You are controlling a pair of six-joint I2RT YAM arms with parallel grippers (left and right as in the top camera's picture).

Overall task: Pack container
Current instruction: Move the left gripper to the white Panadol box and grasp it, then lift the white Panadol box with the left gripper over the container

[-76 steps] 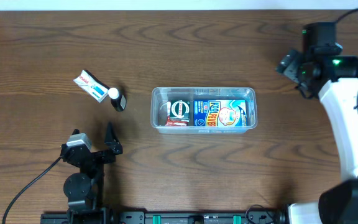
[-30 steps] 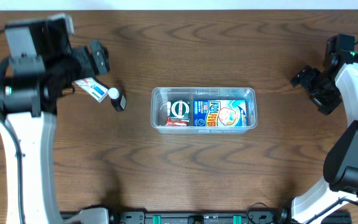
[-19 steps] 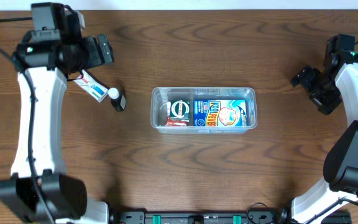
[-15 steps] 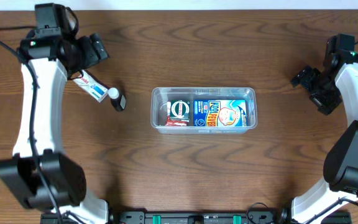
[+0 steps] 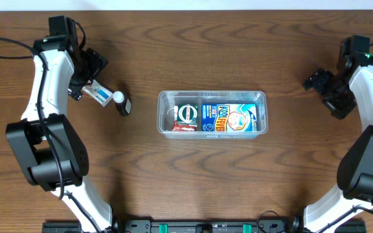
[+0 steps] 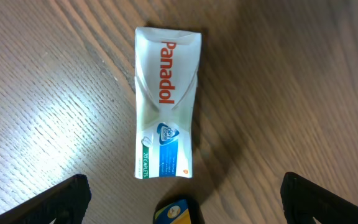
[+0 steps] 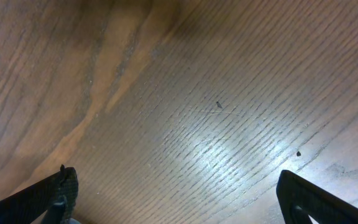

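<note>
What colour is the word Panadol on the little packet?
Red, on the white packet with a blue end. Best seen in the left wrist view.

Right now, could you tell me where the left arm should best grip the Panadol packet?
Probably its pinched middle, from above: the packet lies flat on the table, long sides clear, and the open left fingers could span its width.

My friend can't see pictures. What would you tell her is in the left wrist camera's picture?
A white Panadol packet with red lettering and a blue end lies flat on the brown wooden table, in front of the open left gripper, whose dark fingertips show in the bottom corners. A small blue-and-yellow thing peeks in at the bottom edge.
</note>
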